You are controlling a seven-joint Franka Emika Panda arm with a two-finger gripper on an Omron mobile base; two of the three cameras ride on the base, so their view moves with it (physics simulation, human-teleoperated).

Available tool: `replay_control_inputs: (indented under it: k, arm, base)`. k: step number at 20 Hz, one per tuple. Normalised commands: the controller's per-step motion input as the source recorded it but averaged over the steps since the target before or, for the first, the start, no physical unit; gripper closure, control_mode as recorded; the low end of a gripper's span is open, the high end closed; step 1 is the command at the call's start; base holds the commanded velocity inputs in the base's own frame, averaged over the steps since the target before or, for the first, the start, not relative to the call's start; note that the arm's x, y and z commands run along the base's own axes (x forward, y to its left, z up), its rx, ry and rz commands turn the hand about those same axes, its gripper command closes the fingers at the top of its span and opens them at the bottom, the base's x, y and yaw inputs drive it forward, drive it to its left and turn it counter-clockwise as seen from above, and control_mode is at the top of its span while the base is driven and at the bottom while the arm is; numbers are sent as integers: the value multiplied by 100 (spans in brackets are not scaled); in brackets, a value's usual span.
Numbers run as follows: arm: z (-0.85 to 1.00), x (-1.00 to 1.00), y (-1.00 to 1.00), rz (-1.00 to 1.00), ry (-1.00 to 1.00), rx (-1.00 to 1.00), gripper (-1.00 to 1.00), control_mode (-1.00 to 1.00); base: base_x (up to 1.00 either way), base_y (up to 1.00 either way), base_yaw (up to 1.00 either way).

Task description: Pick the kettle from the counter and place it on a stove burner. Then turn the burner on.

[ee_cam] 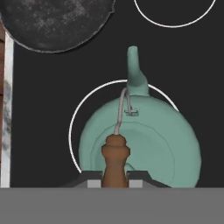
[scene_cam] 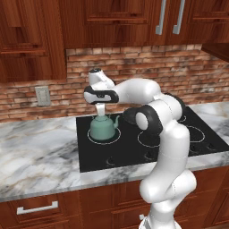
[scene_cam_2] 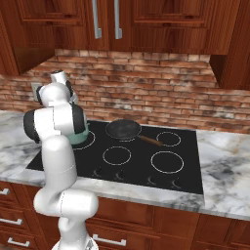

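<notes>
Now kettle (ee_cam: 148, 140) inside stove burner (ee_cam: 94, 98) ring.

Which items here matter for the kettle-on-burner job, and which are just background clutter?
Job: kettle, standing inside the stove burner ring; gripper shut on the kettle's brown handle; counter.
Lying about: frying pan on a rear ring, wall outlet, upper cabinets.

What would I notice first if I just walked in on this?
Probably the big white robot arm bent over the black stove, its claw shut on the brown handle of a small green kettle. The kettle stands inside a white ring at the stove's left; a dark frying pan lies to its right.
</notes>
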Motion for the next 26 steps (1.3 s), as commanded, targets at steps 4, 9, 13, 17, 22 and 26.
replay_control_inputs:
  k: [4,9,13,17,22,26]
  arm:
    - [0,0,0,0,0,0,-100,-100]
    - [0,0,0,0,0,0,-100,-100]
    - [0,0,0,0,0,0,-100,-100]
    - [0,0,0,0,0,0,-100,-100]
    - [0,0,0,0,0,0,-100,-100]
    - [-2,-16,0,0,1,0,-100,-100]
  base:
    - [0,0,0]
    - [0,0,0]
    - [0,0,0]
    - [0,0,0]
    - [0,0,0]
    - [0,0,0]
